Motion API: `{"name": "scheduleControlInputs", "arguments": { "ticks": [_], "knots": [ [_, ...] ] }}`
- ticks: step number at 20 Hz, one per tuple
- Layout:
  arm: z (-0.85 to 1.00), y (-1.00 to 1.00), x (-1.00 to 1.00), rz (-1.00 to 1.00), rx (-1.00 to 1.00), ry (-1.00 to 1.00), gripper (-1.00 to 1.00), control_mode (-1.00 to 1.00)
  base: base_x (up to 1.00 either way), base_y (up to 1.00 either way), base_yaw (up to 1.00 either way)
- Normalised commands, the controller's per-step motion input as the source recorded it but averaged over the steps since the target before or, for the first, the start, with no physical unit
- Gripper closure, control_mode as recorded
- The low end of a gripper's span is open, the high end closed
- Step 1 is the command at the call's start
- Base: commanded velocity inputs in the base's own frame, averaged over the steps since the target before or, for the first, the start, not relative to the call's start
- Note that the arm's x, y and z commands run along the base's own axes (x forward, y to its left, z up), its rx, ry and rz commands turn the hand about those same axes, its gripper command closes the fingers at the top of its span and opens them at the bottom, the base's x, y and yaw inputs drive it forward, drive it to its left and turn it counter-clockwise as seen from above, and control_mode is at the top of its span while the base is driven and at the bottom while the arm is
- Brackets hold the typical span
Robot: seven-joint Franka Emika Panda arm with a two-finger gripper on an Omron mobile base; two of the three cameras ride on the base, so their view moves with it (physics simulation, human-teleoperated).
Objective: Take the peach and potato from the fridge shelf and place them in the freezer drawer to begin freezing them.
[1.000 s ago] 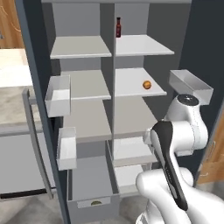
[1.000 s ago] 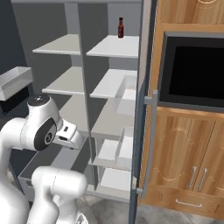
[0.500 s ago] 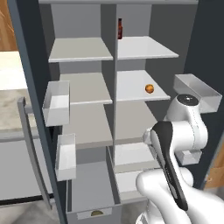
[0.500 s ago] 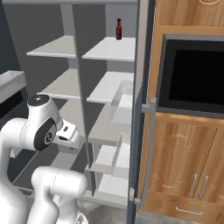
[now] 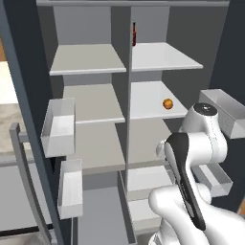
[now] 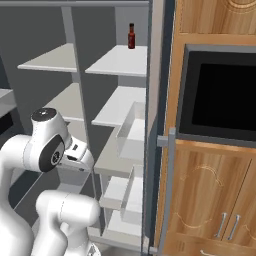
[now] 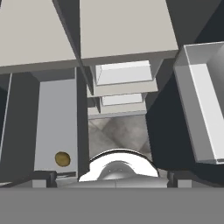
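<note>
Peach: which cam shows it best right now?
Left base view. The peach sits unobstructed on the glossy white fridge shelf, right of the centre divider. In the right base view that shelf is partly hidden by the fridge door and no peach is discernible.

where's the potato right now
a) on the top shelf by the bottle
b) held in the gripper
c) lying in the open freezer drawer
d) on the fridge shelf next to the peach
c) The hand view shows the potato lying on the floor of the open freezer drawer, while the peach sits alone on the fridge shelf.
</note>
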Motion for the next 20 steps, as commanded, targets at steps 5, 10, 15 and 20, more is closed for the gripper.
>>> {"name": "scheduleControlInputs", "arguments": {
  "ticks": [5, 10, 15, 20],
  "knots": [
    [0.00, 0.00, 0.00, 0.00, 0.00, 0.00, -1.00, 1.00, 0.40, -0.11, -0.04],
    [0.00, 0.00, 0.00, 0.00, 0.00, 0.00, -1.00, 1.00, 0.41, -0.02, -0.04],
    [0.00, 0.00, 0.00, 0.00, 0.00, 0.00, -1.00, 1.00, 0.39, 0.00, -0.05],
    [0.17, -0.01, 0.02, -0.06, 0.00, -0.03, -1.00, -1.00, 0.08, 0.00, -0.02]
  ]
}}
